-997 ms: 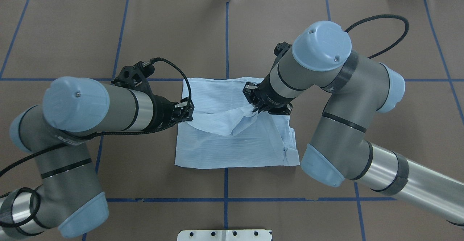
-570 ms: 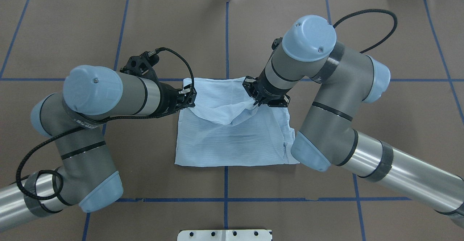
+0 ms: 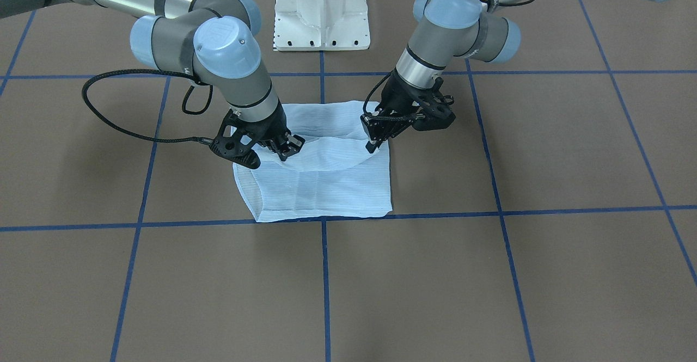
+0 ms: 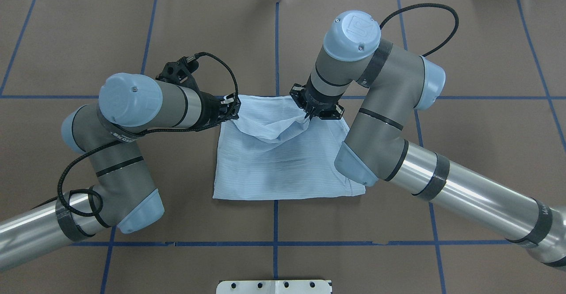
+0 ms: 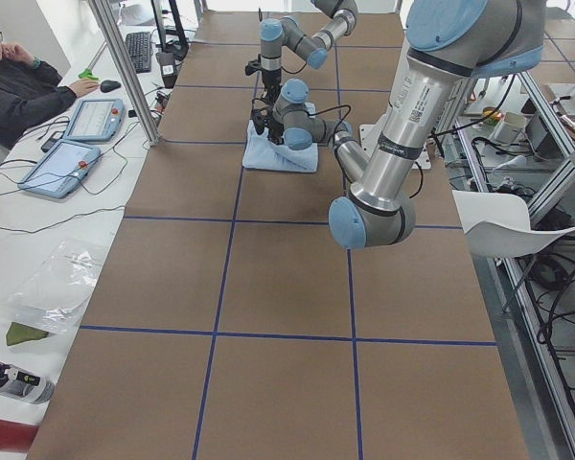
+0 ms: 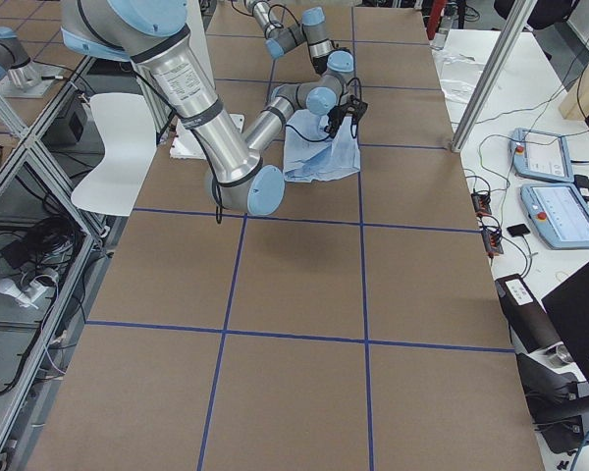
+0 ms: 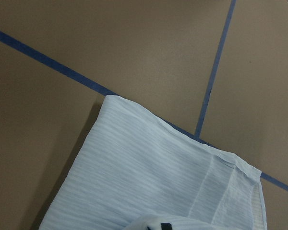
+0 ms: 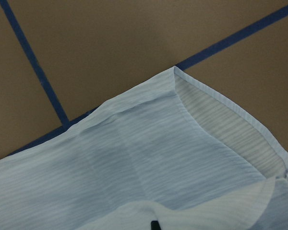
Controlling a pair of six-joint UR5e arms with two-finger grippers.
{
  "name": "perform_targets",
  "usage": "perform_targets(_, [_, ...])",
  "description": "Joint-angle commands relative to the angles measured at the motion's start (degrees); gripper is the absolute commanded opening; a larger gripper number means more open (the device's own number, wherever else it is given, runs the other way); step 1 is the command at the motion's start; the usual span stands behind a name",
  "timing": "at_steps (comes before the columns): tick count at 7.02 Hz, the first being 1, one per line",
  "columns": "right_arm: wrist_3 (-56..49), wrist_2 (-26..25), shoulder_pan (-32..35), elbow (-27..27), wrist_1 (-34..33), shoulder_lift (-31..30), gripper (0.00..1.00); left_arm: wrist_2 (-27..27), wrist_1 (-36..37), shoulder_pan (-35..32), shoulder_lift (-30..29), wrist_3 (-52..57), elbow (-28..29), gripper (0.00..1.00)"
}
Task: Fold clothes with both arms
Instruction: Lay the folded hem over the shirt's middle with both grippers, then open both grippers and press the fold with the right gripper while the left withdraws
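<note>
Shirt (image 4: 283, 166): one; arms (image 4: 177, 108): two

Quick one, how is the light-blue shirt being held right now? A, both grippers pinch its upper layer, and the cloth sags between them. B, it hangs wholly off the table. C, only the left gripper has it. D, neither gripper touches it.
A: the left gripper and the right gripper each pinch a raised fold of the shirt, which droops between them while the rest lies flat on the table.
</note>
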Motion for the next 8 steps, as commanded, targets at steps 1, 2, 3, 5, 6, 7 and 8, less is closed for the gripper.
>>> perform_targets(1, [0.3,0.0,0.4,-5.1,7.9,0.3,0.22,0.0,-0.9,-0.5,-0.3,0.1,1.1,0.0])
perform_targets(2, [0.0,-0.1,0.5,-5.7,8.1,0.3,0.98,0.0,-0.9,-1.0,-0.3,0.0,1.1,0.0])
perform_targets(3, [-0.1,-0.1,1.1,-6.0,8.1,0.3,1.0,0.0,-0.9,-2.1,-0.5,0.1,1.2,0.75])
perform_targets(5, [0.0,0.4,2.4,-6.1,8.2,0.8,1.0,0.0,-0.4,-4.3,-2.3,0.4,5.0,1.0])
perform_targets(6, [0.1,0.4,2.3,-5.5,8.2,1.4,1.0,0.0,-0.4,-4.7,-2.3,2.8,5.8,1.0])
perform_targets(7, [-0.3,0.3,1.4,-5.0,8.0,2.1,1.0,-1.2,-0.3,-5.9,-2.1,4.0,5.8,1.0])
perform_targets(8, [-2.4,0.1,-0.6,-4.3,7.8,2.3,1.0,-6.0,-0.2,-8.0,-1.6,5.0,5.6,1.0])
